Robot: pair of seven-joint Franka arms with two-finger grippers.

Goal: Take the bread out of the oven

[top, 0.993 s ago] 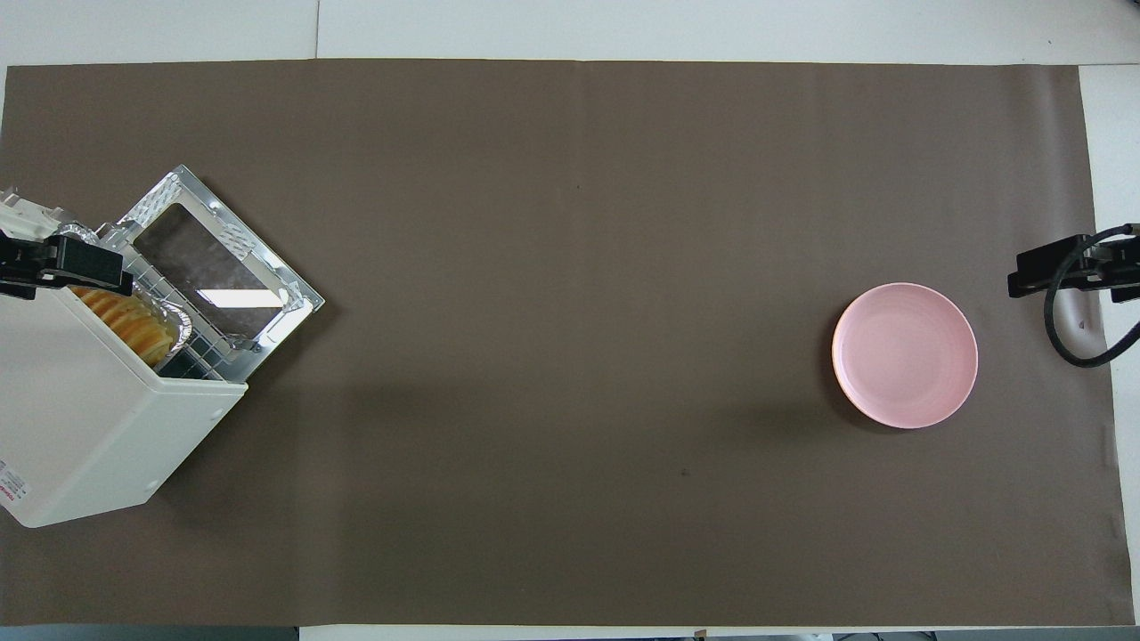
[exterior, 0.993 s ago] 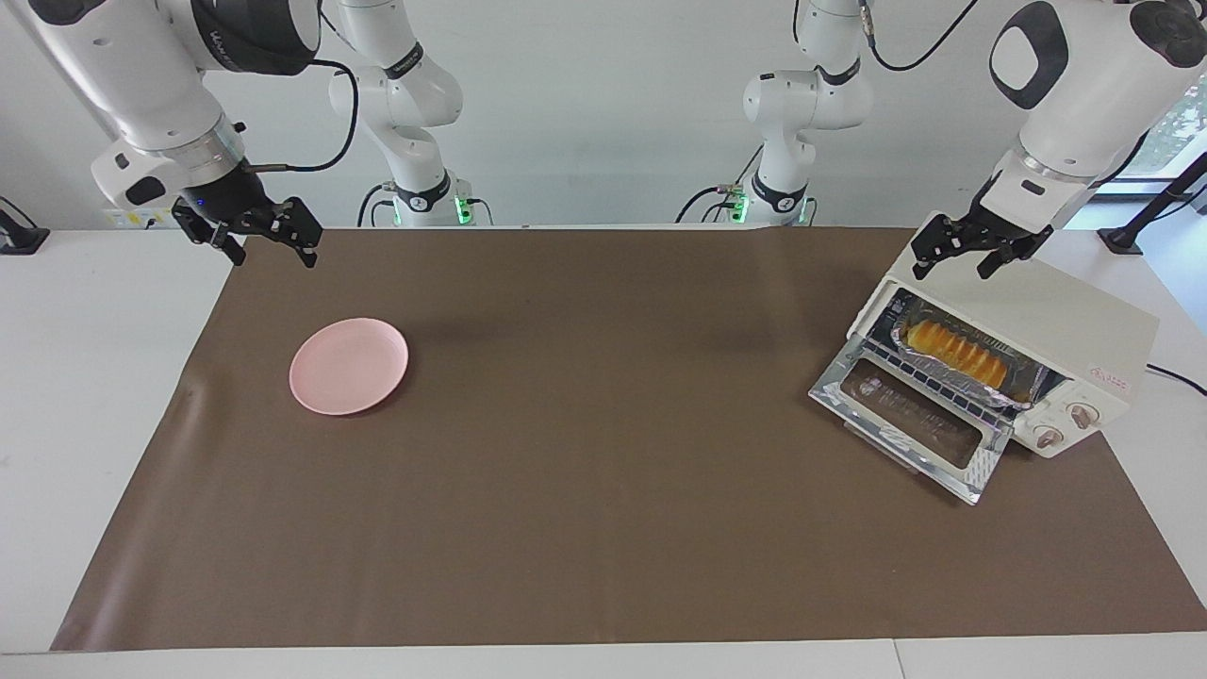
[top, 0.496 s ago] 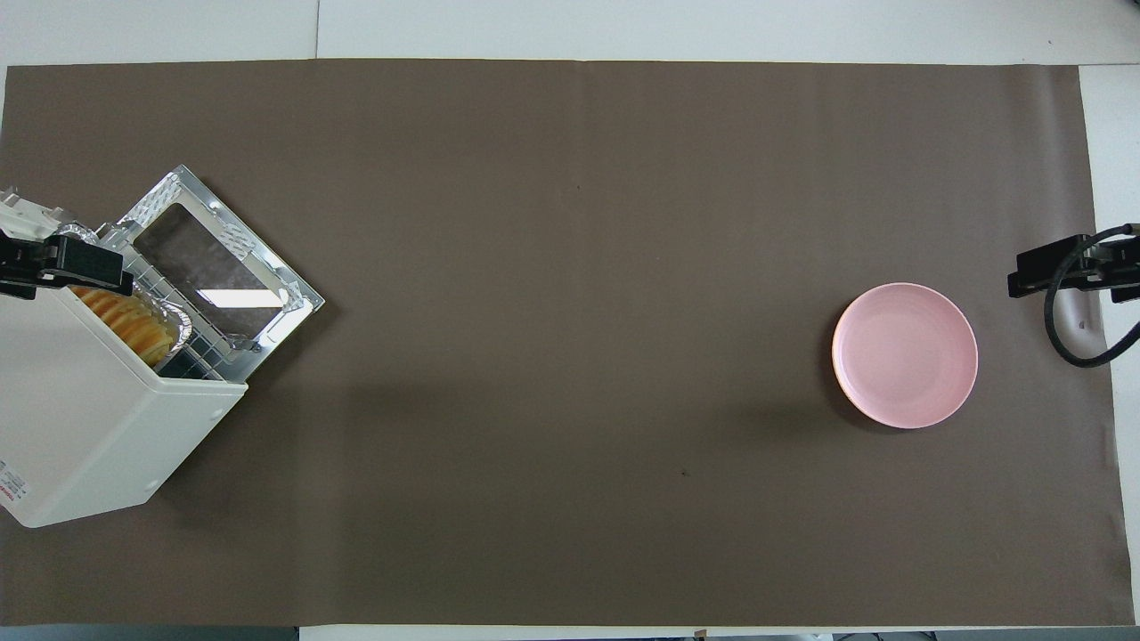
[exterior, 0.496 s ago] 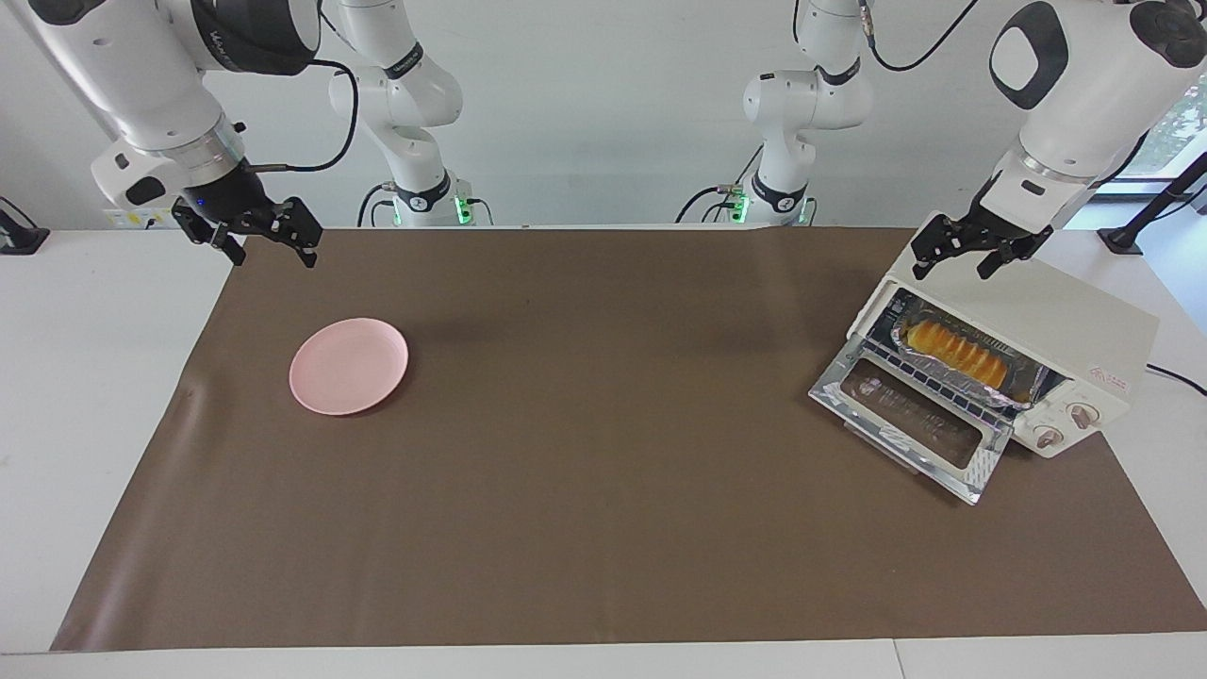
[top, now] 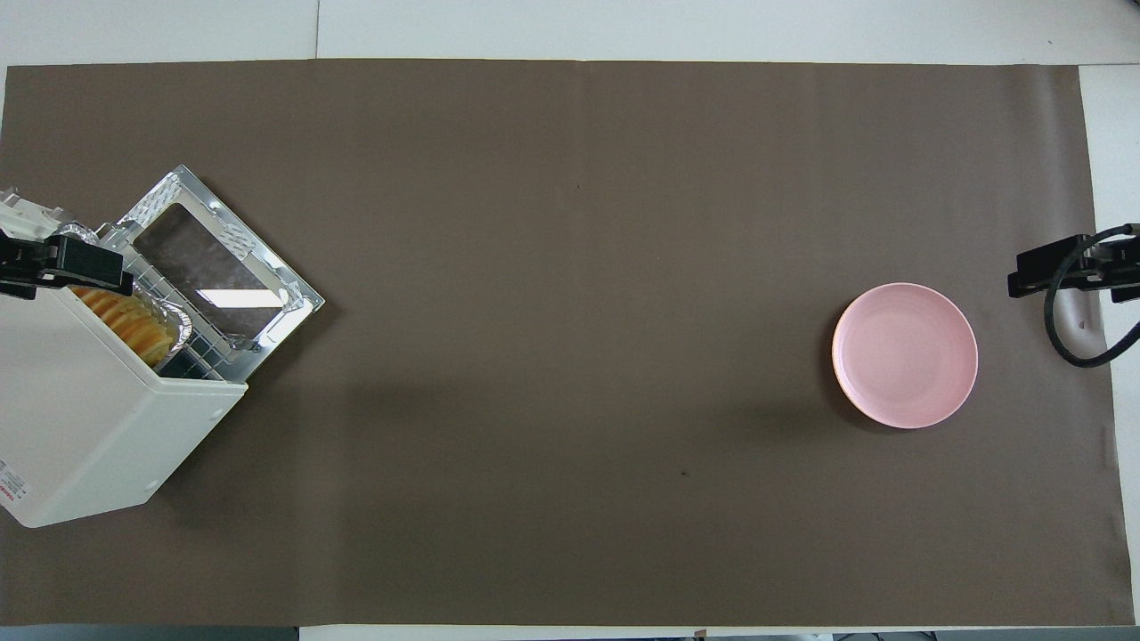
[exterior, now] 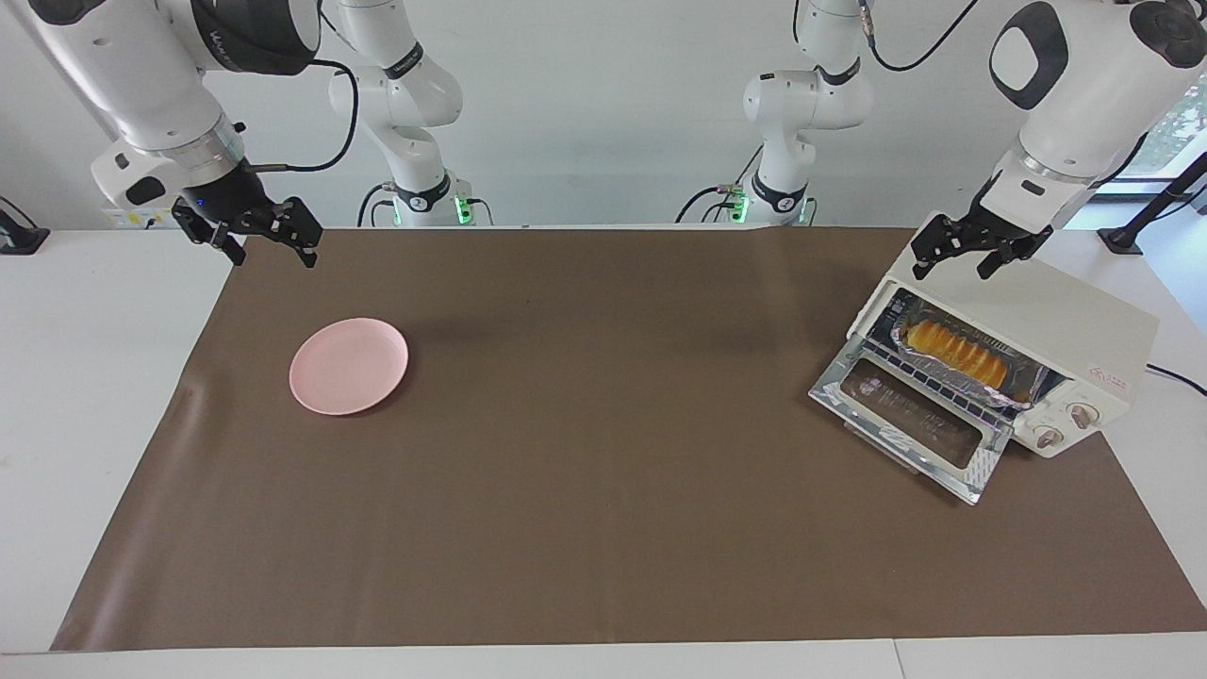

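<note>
The cream-white oven (exterior: 1056,321) stands at the left arm's end of the table with its glass door (exterior: 919,424) dropped open. The golden ridged bread (exterior: 952,351) lies in a foil tray (exterior: 1023,389) on the rack inside; from overhead only part of the bread (top: 134,325) shows under the oven (top: 80,418) top. My left gripper (exterior: 950,272) hangs open over the oven's top front edge, holding nothing. My right gripper (exterior: 272,256) waits open and empty over the mat at the right arm's end.
A round pink plate (exterior: 348,365) lies on the brown mat (exterior: 603,528) toward the right arm's end, a little nearer to the robots than the right gripper. The open oven door juts out over the mat.
</note>
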